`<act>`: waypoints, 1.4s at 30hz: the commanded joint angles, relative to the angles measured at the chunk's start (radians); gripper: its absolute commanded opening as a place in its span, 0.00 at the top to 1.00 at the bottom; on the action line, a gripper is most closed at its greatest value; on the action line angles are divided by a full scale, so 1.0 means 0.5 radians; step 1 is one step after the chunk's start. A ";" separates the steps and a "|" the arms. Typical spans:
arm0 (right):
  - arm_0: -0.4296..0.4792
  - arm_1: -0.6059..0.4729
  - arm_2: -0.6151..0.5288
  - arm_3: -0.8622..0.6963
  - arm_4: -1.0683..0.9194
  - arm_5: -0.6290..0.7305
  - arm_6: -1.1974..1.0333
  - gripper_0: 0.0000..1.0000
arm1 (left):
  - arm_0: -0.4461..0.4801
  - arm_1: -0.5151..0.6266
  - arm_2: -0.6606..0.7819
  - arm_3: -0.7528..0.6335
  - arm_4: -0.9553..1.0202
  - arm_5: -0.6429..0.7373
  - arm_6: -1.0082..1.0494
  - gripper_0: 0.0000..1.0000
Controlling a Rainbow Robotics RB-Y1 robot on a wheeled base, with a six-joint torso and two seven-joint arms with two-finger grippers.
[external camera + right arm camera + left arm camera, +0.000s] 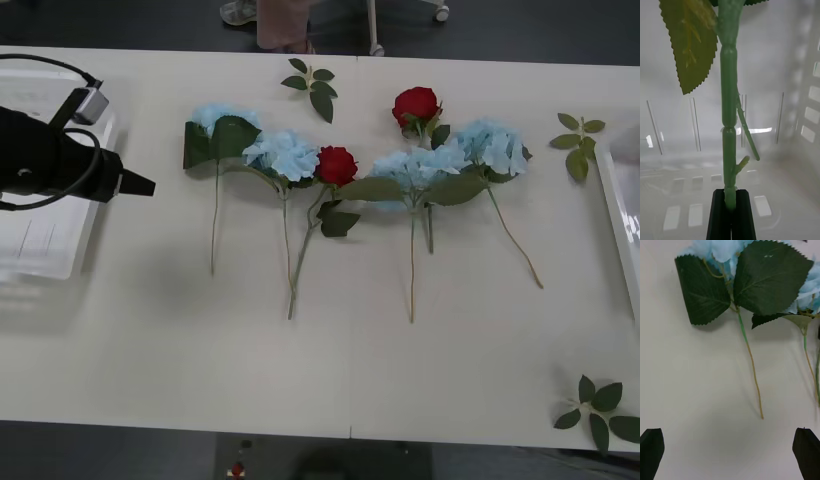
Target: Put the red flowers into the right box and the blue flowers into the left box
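Several blue flowers lie in a row on the table, the leftmost beside another, two more to the right. Two red flowers lie among them. My left gripper hovers over the table between the left box and the leftmost blue flower. Its black fingers stand open, with that flower's stem and big leaves ahead. My right gripper is shut on a thick green flower stem; its bloom is out of view. Slotted translucent white walls stand behind that stem.
The right box shows by its rim at the table's right edge. Bloomless leaf sprigs lie at the back, the back right and the front right corner. Bare table stretches in front of the flower stems.
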 commanded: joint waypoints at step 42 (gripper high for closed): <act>-0.632 -0.414 0.625 -1.430 -0.769 0.253 0.012 0.00 | -0.461 -0.487 -0.771 0.192 -1.181 -0.336 1.467 0.00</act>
